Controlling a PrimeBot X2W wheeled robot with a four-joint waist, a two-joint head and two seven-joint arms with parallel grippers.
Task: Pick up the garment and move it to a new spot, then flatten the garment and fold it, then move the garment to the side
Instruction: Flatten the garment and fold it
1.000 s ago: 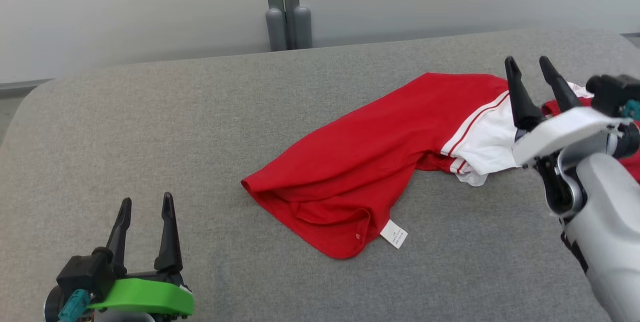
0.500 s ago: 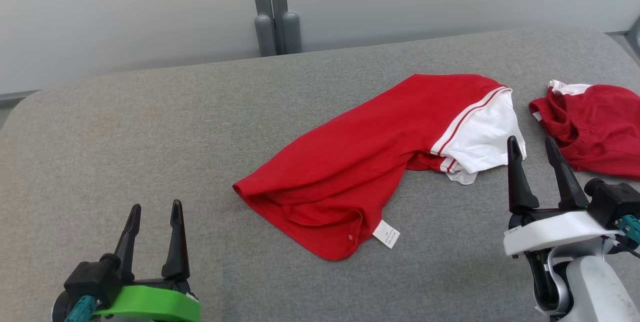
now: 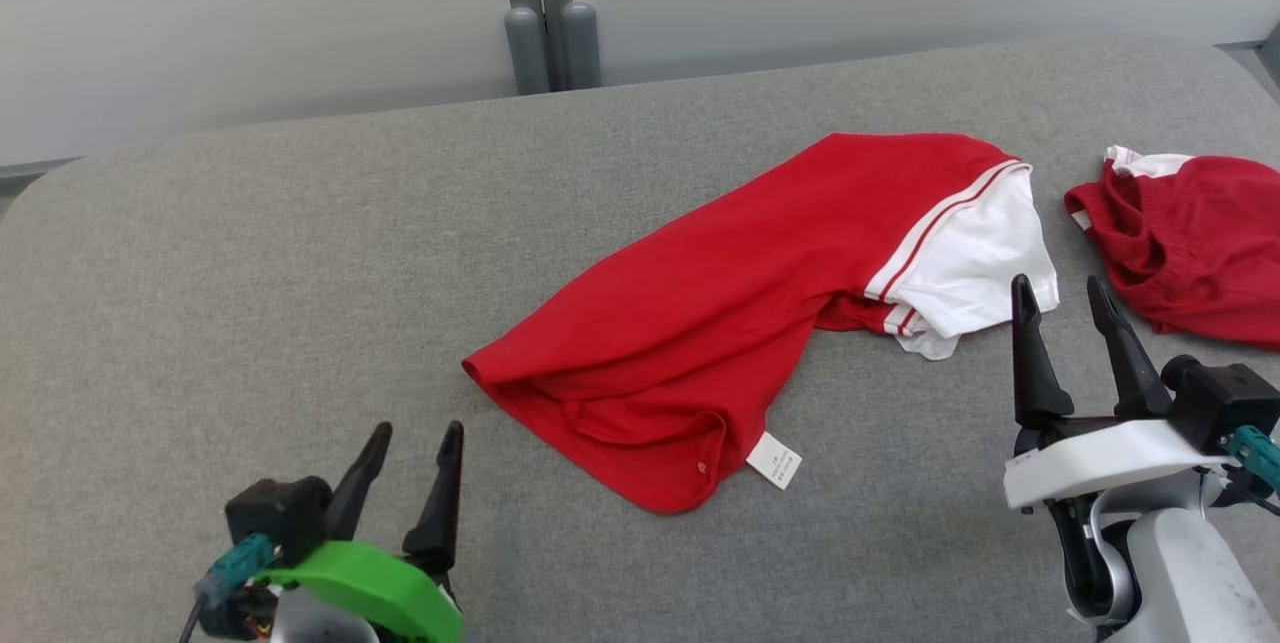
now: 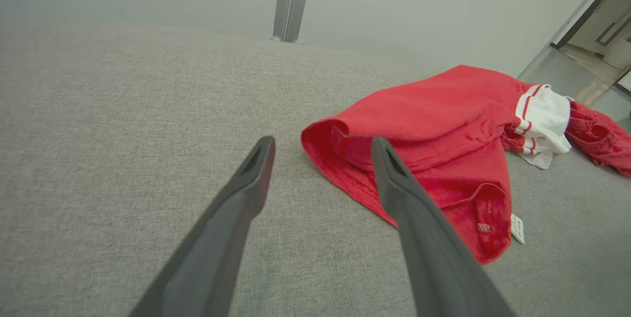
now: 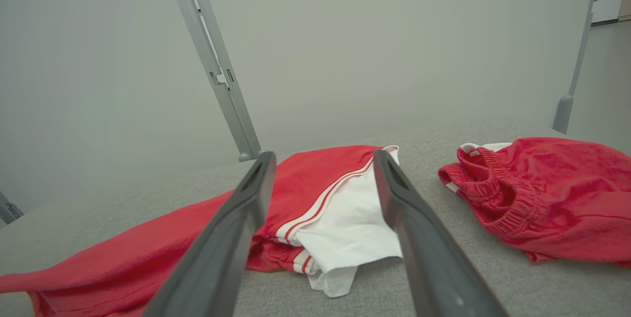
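A red garment [image 3: 720, 313] with a white, red-striped sleeve [image 3: 975, 263] lies crumpled across the middle of the grey padded table [image 3: 250, 273]; a white label [image 3: 774, 460] sticks out at its near hem. The same red garment [image 4: 434, 129] fills the right of the left wrist view, and its white sleeve [image 5: 345, 218] lies between the fingers in the right wrist view. My left gripper [image 3: 418, 431] is open at the lower left, short of the garment's near corner. My right gripper [image 3: 1058, 285] is open just in front of the white sleeve, holding nothing.
A second red garment [image 3: 1190, 243] with an elastic waistband lies bunched at the table's right edge, also visible as the red bundle [image 5: 537, 198] on the right. A grey post [image 3: 540, 3] stands behind the table against the pale wall.
My right gripper pulled back from over the sleeve toward me and lowered, uncovering the second garment. My left gripper moved right, toward the garment's near corner. The camera shifted slightly.
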